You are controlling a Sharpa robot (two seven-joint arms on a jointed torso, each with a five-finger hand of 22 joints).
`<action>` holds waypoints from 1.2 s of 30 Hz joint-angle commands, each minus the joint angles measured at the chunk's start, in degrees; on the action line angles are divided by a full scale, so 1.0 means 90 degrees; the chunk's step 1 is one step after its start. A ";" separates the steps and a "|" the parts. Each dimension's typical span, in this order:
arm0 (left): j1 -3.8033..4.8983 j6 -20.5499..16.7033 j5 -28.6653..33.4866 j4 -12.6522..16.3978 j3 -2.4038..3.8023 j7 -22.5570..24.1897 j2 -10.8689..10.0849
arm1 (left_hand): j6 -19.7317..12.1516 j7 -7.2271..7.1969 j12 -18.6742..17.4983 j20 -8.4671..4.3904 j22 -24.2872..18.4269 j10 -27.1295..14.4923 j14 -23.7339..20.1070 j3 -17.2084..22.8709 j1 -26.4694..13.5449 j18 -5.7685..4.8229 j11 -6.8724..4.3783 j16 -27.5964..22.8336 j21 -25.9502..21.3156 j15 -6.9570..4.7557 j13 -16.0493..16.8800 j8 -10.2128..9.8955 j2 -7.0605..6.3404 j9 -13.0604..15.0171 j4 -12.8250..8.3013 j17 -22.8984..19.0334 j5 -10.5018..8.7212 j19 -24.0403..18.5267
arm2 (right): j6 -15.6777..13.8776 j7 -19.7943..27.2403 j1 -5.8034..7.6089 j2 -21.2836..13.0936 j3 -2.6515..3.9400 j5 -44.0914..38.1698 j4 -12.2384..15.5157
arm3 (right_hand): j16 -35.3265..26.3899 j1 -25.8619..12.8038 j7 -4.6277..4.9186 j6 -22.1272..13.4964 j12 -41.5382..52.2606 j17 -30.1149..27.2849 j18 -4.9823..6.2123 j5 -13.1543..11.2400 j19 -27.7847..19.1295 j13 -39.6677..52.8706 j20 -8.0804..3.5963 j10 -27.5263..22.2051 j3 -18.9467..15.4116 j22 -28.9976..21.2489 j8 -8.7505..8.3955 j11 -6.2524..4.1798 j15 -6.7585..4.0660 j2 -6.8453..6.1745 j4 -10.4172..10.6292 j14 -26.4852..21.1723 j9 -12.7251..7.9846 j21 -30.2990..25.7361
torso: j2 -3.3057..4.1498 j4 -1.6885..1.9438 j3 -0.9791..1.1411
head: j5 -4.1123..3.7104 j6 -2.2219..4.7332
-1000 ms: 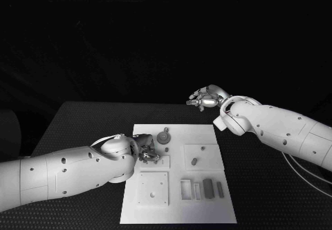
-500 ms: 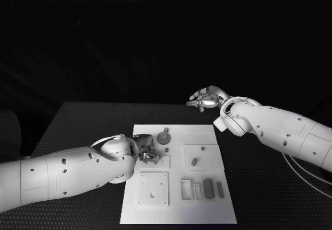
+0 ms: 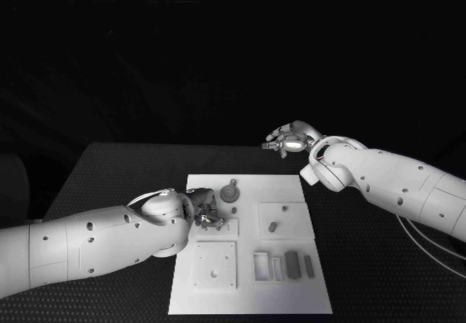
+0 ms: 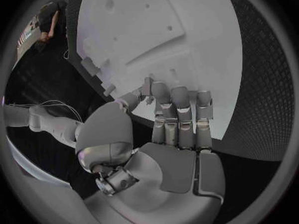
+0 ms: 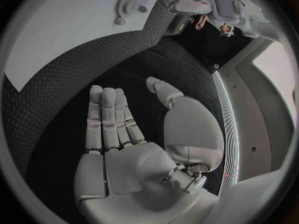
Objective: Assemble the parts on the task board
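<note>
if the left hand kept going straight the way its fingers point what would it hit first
Most likely the task board itself: in the left wrist view the left hand has its fingers aimed at the white plate just ahead. How near the fingertips are is unclear.

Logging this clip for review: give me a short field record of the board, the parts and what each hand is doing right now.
board: white task board in the middle of the black table
parts: round gear-like part near the far edge; dark bars near the front
left hand: left hand low over the board's left side; whether its fingers hold a part cannot be told
right hand: right hand raised beyond the board's far right corner, fingers straight, holding nothing
</note>
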 commanded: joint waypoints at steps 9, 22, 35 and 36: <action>-0.0003 -0.0042 -0.0008 -0.0001 0.0001 0.0062 0.0011 | -0.0003 0.0024 0.0009 -0.0866 0.0018 0.0020 -0.0021 0.0007 -0.0008 -0.0042 0.0020 0.0027 -0.0052 -0.0023 -0.0015 -0.0037 -0.0155 0.0007 0.0127 -0.0020 -0.0055 0.0042 | 0.0086 0.0045 -0.0012 -0.0003 0.0002 -0.0002 0.0004 | 0.0033 -0.0014 0.0107 -0.0040 0.0044 -0.0013 0.0098 0.0028 -0.0004 -0.0014 0.0033 -0.0044 -0.0029 0.0127 0.0025 0.0002 -0.0001 0.0065 0.0003 -0.0057 -0.0008 -0.0025 | -0.0001 0.0002 -0.0003 | -0.0001 -0.0001; -0.0005 -0.0040 -0.0002 0.0000 0.0001 0.0070 0.0007 | -0.0003 0.0024 0.0016 -0.0869 0.0028 0.0022 -0.0019 0.0008 0.0012 -0.0040 0.0019 0.0035 -0.0060 -0.0025 -0.0019 -0.0039 -0.0203 0.0010 0.0167 -0.0028 -0.0073 0.0048 | 0.0090 0.0045 -0.0017 -0.0002 0.0002 -0.0002 0.0001 | 0.0037 -0.0016 0.0107 -0.0042 0.0048 -0.0019 0.0098 0.0028 -0.0005 -0.0021 0.0034 -0.0046 -0.0032 0.0127 0.0027 0.0003 0.0000 0.0066 0.0001 -0.0060 -0.0010 -0.0026 | 0.0002 0.0000 -0.0002 | 0.0001 -0.0009; -0.0007 -0.0055 0.0444 0.0001 0.0003 0.0144 -0.0018 | -0.0010 0.0027 0.0042 -0.0867 0.0103 0.0011 -0.0036 -0.0043 0.0437 -0.0047 0.0024 0.0070 -0.0087 -0.0028 -0.0036 -0.0042 0.0229 0.0033 -0.0145 -0.0064 0.0118 0.0037 | 0.0099 0.0042 -0.0026 -0.0011 0.0002 -0.0002 -0.0004 | 0.0042 -0.0008 0.0107 -0.0043 0.0052 -0.0024 0.0098 0.0031 -0.0005 -0.0027 0.0034 -0.0047 -0.0030 0.0127 0.0028 0.0003 0.0000 0.0069 -0.0007 -0.0062 -0.0013 -0.0027 | -0.0003 -0.0002 -0.0001 | 0.0001 0.0011; -0.0007 -0.0057 0.0480 0.0001 0.0003 0.0160 -0.0021 | -0.0011 0.0028 0.0044 -0.0867 0.0110 0.0010 -0.0039 -0.0049 0.0490 -0.0048 0.0023 0.0073 -0.0092 -0.0028 -0.0038 -0.0044 0.0284 0.0034 -0.0209 -0.0069 0.0141 0.0035 | 0.0099 0.0041 -0.0027 -0.0012 0.0002 -0.0002 -0.0004 | 0.0042 -0.0008 0.0107 -0.0043 0.0053 -0.0025 0.0098 0.0031 -0.0005 -0.0028 0.0034 -0.0047 -0.0031 0.0127 0.0028 0.0003 0.0000 0.0068 -0.0008 -0.0062 -0.0013 -0.0027 | -0.0002 -0.0004 -0.0001 | 0.0002 0.0013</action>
